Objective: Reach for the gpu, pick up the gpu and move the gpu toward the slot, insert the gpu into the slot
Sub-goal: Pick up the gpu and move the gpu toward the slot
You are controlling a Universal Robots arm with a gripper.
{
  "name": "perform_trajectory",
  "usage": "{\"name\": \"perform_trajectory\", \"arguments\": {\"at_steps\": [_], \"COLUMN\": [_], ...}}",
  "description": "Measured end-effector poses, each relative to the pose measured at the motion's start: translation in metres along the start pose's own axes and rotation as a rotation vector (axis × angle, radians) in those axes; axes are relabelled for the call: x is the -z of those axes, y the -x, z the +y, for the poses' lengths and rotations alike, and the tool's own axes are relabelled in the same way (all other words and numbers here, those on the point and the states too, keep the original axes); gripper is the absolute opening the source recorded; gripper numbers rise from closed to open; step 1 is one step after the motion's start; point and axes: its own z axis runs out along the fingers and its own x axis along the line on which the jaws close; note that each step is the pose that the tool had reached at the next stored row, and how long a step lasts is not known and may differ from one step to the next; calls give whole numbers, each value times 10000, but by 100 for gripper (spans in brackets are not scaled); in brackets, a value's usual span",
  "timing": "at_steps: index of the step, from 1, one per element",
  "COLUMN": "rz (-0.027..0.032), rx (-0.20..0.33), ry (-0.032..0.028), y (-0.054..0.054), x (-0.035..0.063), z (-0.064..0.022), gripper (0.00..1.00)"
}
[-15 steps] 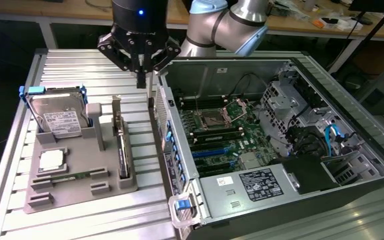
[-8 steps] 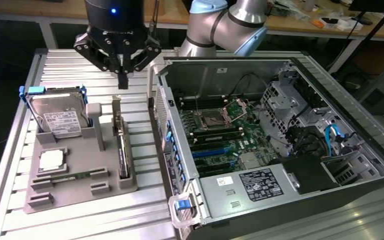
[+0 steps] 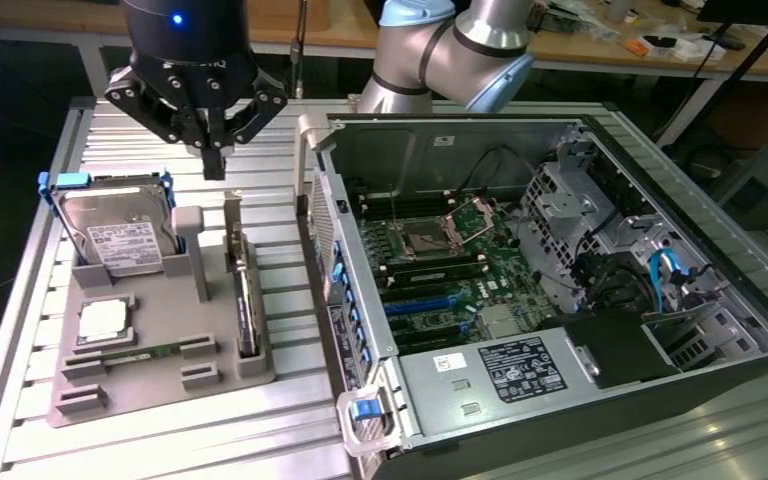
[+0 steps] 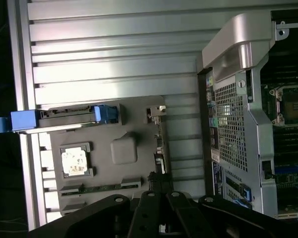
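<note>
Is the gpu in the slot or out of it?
Out. The gpu stands on edge in the grey tray outside the case; the blue slot is bare.

The holder [image 3: 157,378] lay on the desk [image 3: 171,435] near its edge at the exterior view's left, the case [image 3: 651,140] just beside it. The drive [image 3: 117,240] sat at the holder's far end, the gpu [image 3: 241,300] along its case-side rim, the slot [image 3: 424,300] inside the case.

Arm [image 3: 458,50] of silver-grey rounded joints with pale blue caps. Black cylindrical wrist housing [image 3: 177,35] with one small blue light [image 3: 176,18]. Black pincer [image 3: 213,174] of bolted linkage bars, with slim dark fingers [image 3: 213,155].
</note>
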Motion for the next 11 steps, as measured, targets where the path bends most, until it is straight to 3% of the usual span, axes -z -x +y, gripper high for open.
{"name": "perform_trajectory", "arguments": {"at_steps": [5,11], "rz": [7,39], "rx": [156,835], "ry": [4,18], "y": [-3,5], "x": [0,-20], "z": [0,0], "gripper": [11,11]}}
